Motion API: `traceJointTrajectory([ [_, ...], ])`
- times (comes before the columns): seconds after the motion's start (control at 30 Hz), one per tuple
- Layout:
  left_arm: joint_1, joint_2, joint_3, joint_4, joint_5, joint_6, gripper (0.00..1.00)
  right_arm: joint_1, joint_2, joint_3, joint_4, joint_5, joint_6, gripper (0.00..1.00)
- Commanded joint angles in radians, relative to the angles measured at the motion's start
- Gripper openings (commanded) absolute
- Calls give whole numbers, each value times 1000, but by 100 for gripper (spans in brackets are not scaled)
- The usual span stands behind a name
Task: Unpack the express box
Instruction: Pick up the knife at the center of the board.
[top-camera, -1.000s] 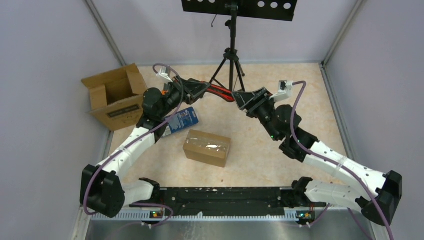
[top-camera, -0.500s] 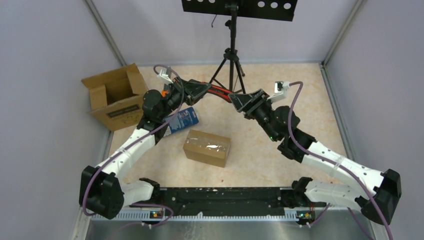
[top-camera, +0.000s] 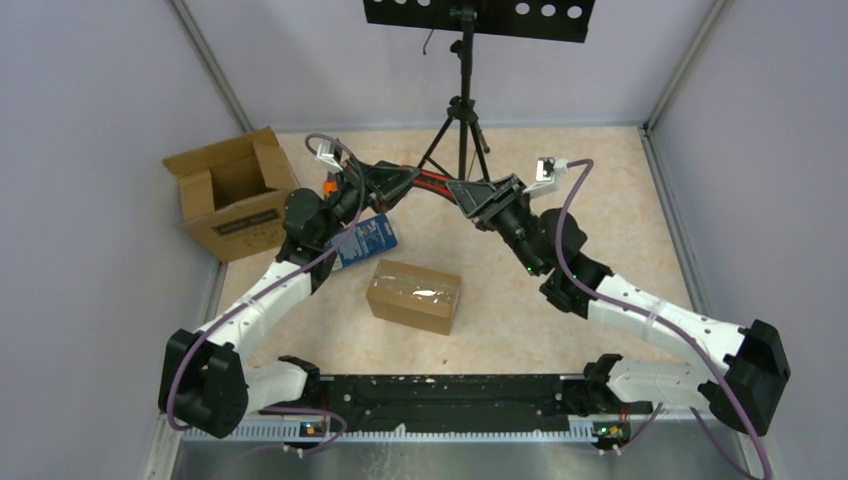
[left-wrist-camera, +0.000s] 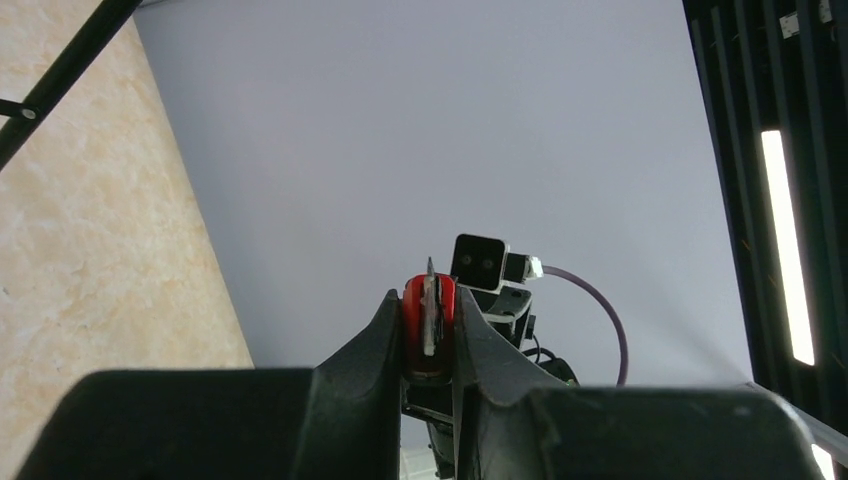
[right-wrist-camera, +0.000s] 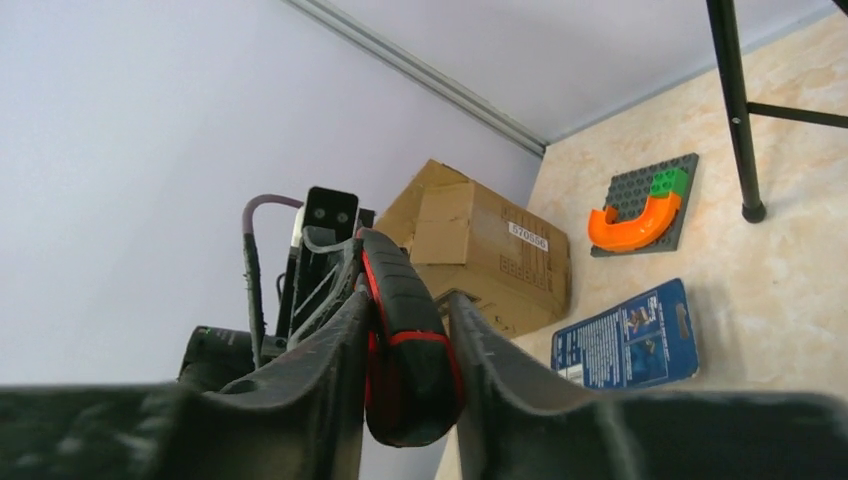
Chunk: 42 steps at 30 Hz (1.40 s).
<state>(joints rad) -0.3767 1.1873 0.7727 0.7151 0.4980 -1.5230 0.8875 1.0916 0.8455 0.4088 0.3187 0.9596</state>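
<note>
The express box (top-camera: 414, 295) is a small brown carton sealed with clear tape, lying on the table in front of both arms. High above it, my two grippers meet on a red and black utility knife (top-camera: 436, 186). My left gripper (top-camera: 404, 181) is shut on the knife's blade end (left-wrist-camera: 430, 322), where a thin metal blade shows between the fingers. My right gripper (top-camera: 464, 194) has its jaws closed against both sides of the black, red-trimmed handle (right-wrist-camera: 408, 360). Neither gripper touches the box.
An open, empty-looking cardboard box (top-camera: 228, 195) stands at the back left. A blue flat package (top-camera: 366, 240) lies between it and the sealed box. A black tripod (top-camera: 462, 120) stands at the back centre. A grey toy plate with an orange piece (right-wrist-camera: 640, 205) lies near it.
My right gripper has moved left toward the left gripper and narrowed its jaws onto the knife handle. The left arm has stayed nearly still, holding the knife.
</note>
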Motion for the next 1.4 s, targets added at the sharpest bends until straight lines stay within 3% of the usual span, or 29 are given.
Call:
traceJointTrajectory([
  [0.0,-5,-5,-9,124,27,-30,12,7,25,38,83,-3,13,24],
  [0.1,-4,-21,-20,97,26,-6,25,7,9,42,64,43,-15,0],
  [0.17,-2,-31,-20,44,29,23,35,6,-11,48,41,84,-41,0],
  [0.37,1,-65,10,-236,60,219,80,7,-84,90,-100,182,-154,0],
  [0.5,19,-141,-27,-415,3,375,96,5,-145,131,-218,218,-256,0],
  [0.6,65,-199,5,-604,-12,546,98,2,-171,213,-391,209,-363,0],
  [0.73,91,-192,171,-829,30,891,98,-4,-185,325,-652,88,-487,0],
  [0.9,91,-111,343,-938,298,1159,98,-4,-181,426,-913,-105,-562,0],
  [1.1,57,-52,414,-962,599,1268,98,-3,-156,466,-1006,-366,-597,0],
  [1.37,-93,-13,385,-955,741,1330,97,-2,-136,504,-983,-683,-613,0],
])
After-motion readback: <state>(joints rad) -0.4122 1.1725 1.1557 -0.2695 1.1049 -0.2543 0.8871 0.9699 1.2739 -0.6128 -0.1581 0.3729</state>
